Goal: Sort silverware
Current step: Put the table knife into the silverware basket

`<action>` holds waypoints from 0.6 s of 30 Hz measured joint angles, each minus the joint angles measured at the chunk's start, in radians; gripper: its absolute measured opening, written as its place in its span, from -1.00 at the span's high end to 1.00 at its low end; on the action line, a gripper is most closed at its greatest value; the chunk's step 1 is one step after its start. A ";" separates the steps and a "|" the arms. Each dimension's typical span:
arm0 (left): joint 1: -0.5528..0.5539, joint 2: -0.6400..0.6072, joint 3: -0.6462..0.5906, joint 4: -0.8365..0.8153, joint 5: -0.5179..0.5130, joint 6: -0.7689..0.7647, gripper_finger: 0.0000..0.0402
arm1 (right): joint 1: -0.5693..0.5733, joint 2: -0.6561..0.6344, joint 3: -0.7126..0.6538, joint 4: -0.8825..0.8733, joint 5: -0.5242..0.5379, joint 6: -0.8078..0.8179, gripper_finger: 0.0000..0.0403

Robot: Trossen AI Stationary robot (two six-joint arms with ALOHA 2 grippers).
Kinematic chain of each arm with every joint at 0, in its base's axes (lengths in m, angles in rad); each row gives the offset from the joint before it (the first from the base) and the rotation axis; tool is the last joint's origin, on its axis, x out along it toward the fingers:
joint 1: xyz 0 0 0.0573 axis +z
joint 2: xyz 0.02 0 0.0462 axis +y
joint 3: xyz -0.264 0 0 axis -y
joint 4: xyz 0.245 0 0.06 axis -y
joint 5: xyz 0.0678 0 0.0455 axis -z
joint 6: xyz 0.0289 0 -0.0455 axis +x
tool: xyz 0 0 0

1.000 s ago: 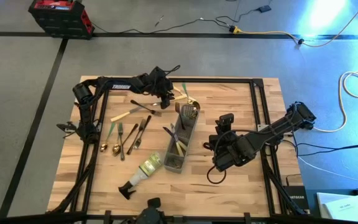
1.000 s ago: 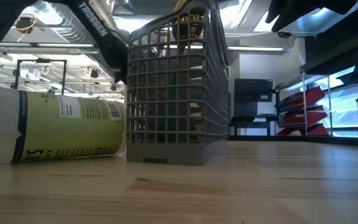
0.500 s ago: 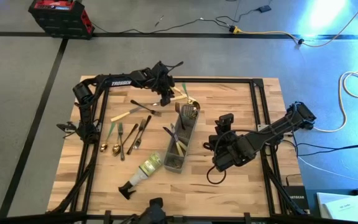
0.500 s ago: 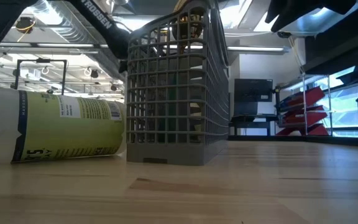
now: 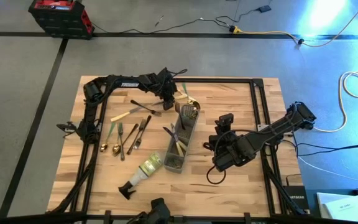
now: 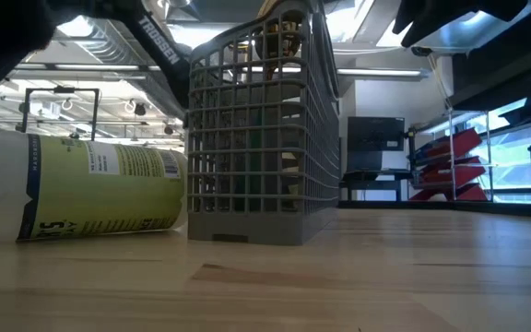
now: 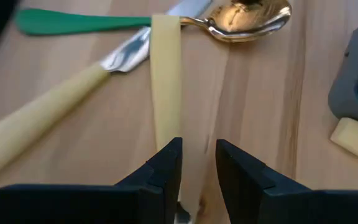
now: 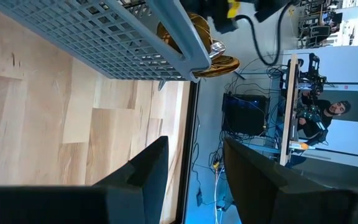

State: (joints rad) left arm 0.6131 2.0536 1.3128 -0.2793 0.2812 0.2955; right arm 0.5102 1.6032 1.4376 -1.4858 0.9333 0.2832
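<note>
Lower since earlier, my left gripper [image 5: 169, 93] pinches a cream-handled knife [image 7: 166, 81] at upper centre; right gripper [image 8: 191, 168] spread.

Left arm link [image 6: 158, 39]: I read white capitals "TROSSEN" running along the dark link in the low view; the first letters were partly cut off.
Same arm from above [image 5: 128, 83]: I saw a small white wordmark there, too fine for me to read.
Spray bottle label [image 6: 100, 189]: I made out a large "5" at the lower edge of the yellow-green label; the rows of small print above it I could not read.
Box at the table's right corner [image 5: 298, 202]: white lettering showed on the dark box, illegible to me.
</note>
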 joint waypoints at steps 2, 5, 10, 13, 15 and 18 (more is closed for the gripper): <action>-0.001 0.001 0.001 0.011 -0.012 -0.001 0.58 | 0.000 0.000 0.000 0.000 0.000 0.000 0.33; 0.000 0.002 0.002 0.014 0.007 0.000 0.58 | 0.000 0.000 0.000 0.000 0.000 0.000 0.33; -0.037 0.002 0.016 -0.022 -0.148 0.056 0.58 | 0.000 0.000 0.000 0.000 0.001 -0.001 0.33; -0.058 0.004 0.021 -0.032 -0.170 0.078 0.58 | 0.000 0.000 0.000 0.000 0.010 -0.001 0.33; -0.065 0.007 0.026 -0.034 -0.172 0.079 0.58 | 0.000 0.000 0.000 0.000 0.010 -0.001 0.33; -0.067 0.007 0.027 -0.034 -0.171 0.096 0.58 | 0.000 0.000 0.000 -0.001 0.009 -0.001 0.33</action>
State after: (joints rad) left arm 0.5465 2.0609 1.3403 -0.3138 0.1101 0.3920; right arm 0.5102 1.6035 1.4376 -1.4867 0.9427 0.2825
